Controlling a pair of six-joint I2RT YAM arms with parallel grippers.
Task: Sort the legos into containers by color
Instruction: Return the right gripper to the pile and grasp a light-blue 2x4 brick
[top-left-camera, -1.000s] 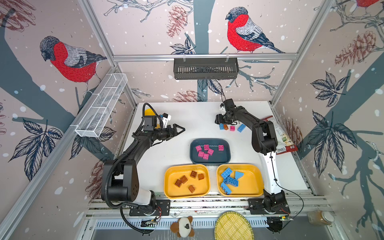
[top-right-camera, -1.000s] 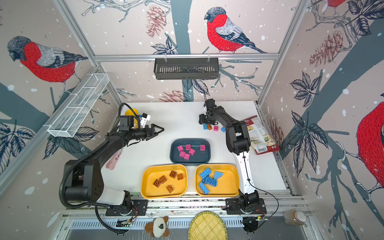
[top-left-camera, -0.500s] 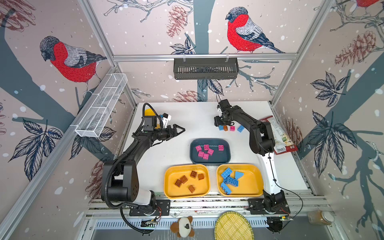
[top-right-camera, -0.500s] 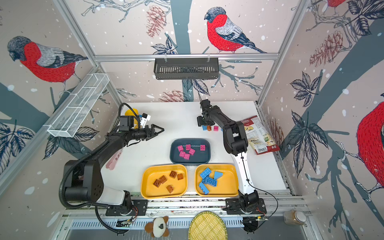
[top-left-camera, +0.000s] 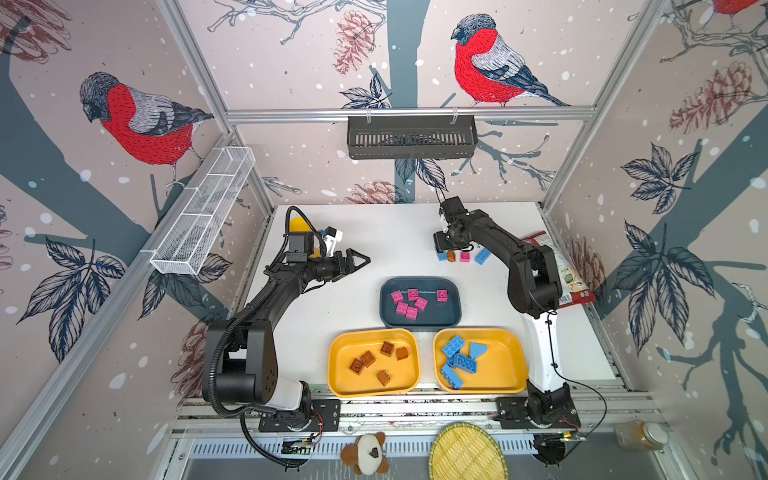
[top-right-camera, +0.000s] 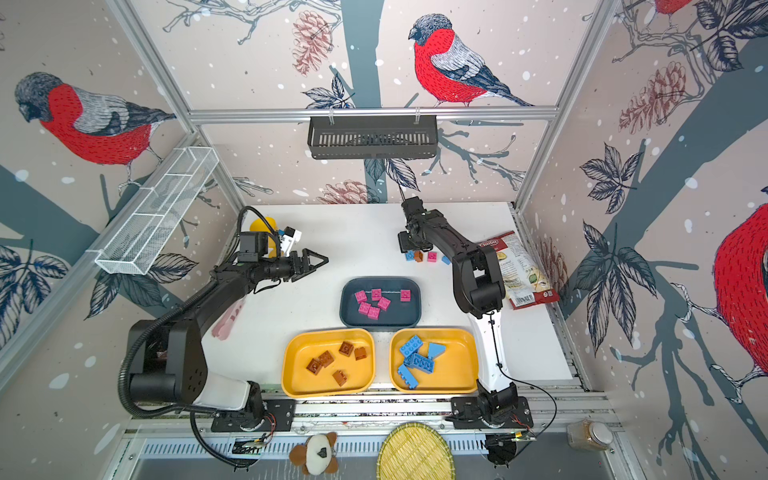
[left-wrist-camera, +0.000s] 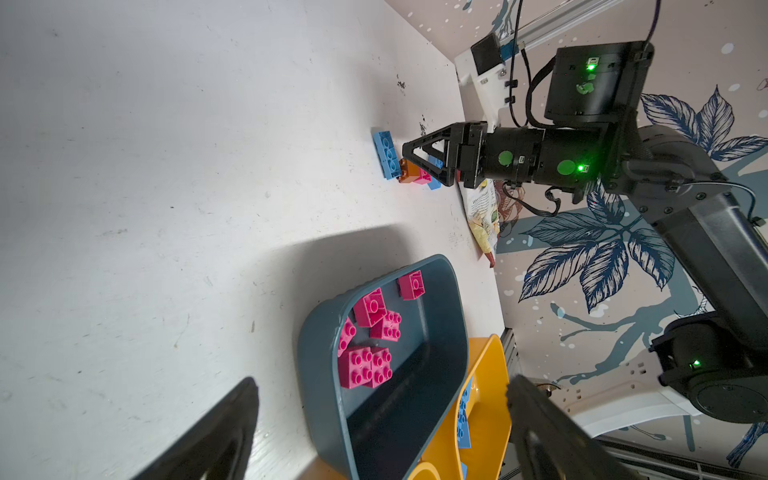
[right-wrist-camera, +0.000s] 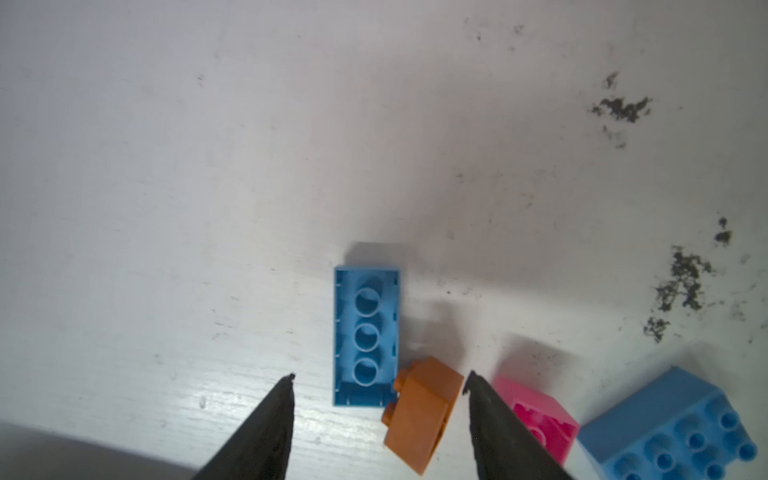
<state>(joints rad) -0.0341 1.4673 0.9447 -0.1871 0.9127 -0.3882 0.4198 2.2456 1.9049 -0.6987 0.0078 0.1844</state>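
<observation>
Several loose legos lie in a row at the back of the table: a blue brick (right-wrist-camera: 365, 332) lying studs down, a brown brick (right-wrist-camera: 424, 411), a pink brick (right-wrist-camera: 536, 415) and another blue brick (right-wrist-camera: 673, 428). My right gripper (right-wrist-camera: 380, 378) hangs open just above them, its fingertips either side of the brown brick and the near end of the upturned blue one. In both top views it sits at the row's left end (top-left-camera: 444, 248). The teal tray (top-left-camera: 419, 281) holds pink legos, one yellow tray (top-left-camera: 345, 374) brown ones, the other yellow tray (top-left-camera: 505, 365) blue ones. My left gripper (top-left-camera: 358, 262) hovers open and empty.
A chips bag (top-left-camera: 569, 270) lies by the right wall beside my right arm. A yellow object (top-left-camera: 298, 224) sits behind my left arm. A black basket (top-left-camera: 411, 137) and a white mesh basket (top-left-camera: 203, 212) hang on the walls.
My right arm has shifted only slightly over the loose bricks. The brown brick and the blue one beside it have shifted slightly; the left arm and the other bricks have stayed where they were.
</observation>
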